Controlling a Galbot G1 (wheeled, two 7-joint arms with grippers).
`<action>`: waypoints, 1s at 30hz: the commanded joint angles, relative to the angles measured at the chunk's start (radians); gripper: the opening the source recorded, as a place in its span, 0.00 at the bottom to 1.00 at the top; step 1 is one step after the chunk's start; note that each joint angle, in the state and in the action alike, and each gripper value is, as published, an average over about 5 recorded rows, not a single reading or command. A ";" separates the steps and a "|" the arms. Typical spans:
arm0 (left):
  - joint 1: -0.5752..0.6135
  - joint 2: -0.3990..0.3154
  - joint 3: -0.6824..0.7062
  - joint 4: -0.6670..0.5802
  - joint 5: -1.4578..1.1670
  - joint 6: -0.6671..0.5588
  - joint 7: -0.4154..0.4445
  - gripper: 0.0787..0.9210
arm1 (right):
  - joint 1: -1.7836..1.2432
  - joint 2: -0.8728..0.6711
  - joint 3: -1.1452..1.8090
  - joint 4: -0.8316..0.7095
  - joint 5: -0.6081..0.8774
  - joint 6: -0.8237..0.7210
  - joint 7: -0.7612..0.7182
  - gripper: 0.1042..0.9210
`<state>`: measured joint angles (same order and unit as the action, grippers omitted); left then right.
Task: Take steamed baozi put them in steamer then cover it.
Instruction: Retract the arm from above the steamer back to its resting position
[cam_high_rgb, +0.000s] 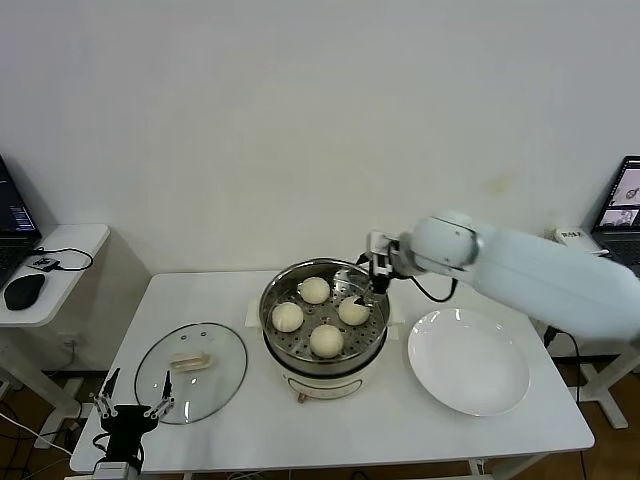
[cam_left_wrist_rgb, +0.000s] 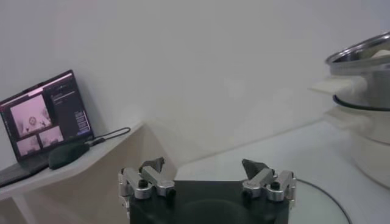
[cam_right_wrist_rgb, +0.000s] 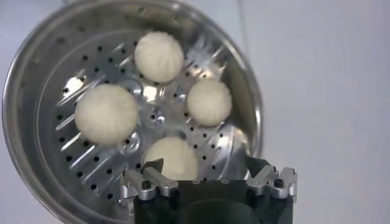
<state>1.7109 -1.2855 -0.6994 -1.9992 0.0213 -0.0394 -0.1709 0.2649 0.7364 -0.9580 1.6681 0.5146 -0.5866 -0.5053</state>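
Several cream-white baozi (cam_high_rgb: 326, 340) lie in the steel steamer (cam_high_rgb: 322, 266) at the table's middle. In the right wrist view they sit on the perforated floor of the steamer (cam_right_wrist_rgb: 36, 67), one baozi (cam_right_wrist_rgb: 172, 157) just under my gripper. My right gripper (cam_high_rgb: 372, 290) is open and empty, hovering over the steamer's right rim; it also shows in the right wrist view (cam_right_wrist_rgb: 204, 164). The glass cover (cam_high_rgb: 190, 372) with its cream handle lies flat on the table to the steamer's left. My left gripper (cam_high_rgb: 130, 408) is open and empty, parked low by the table's front-left corner; its own view also shows it (cam_left_wrist_rgb: 203, 164).
An empty white plate (cam_high_rgb: 468, 360) lies to the right of the steamer. A side table with a laptop (cam_left_wrist_rgb: 42, 115) and a mouse (cam_high_rgb: 24, 291) stands at the far left. Another laptop (cam_high_rgb: 625, 205) stands at the far right. The steamer's side (cam_left_wrist_rgb: 365, 67) rises beyond the left gripper.
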 joint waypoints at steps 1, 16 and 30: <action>-0.008 -0.001 0.010 0.008 0.003 -0.001 0.000 0.88 | -0.847 -0.241 0.790 0.232 -0.002 0.324 0.436 0.88; -0.049 0.022 0.058 0.075 0.102 -0.018 -0.024 0.88 | -1.723 0.399 1.708 0.236 -0.397 0.804 0.369 0.88; -0.102 0.159 0.005 0.290 1.094 -0.209 -0.038 0.88 | -1.850 0.748 1.920 0.201 -0.469 0.848 0.379 0.88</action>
<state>1.6382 -1.2140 -0.6790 -1.8544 0.4465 -0.1463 -0.1913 -1.3881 1.2183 0.6769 1.8936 0.1294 0.1538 -0.1450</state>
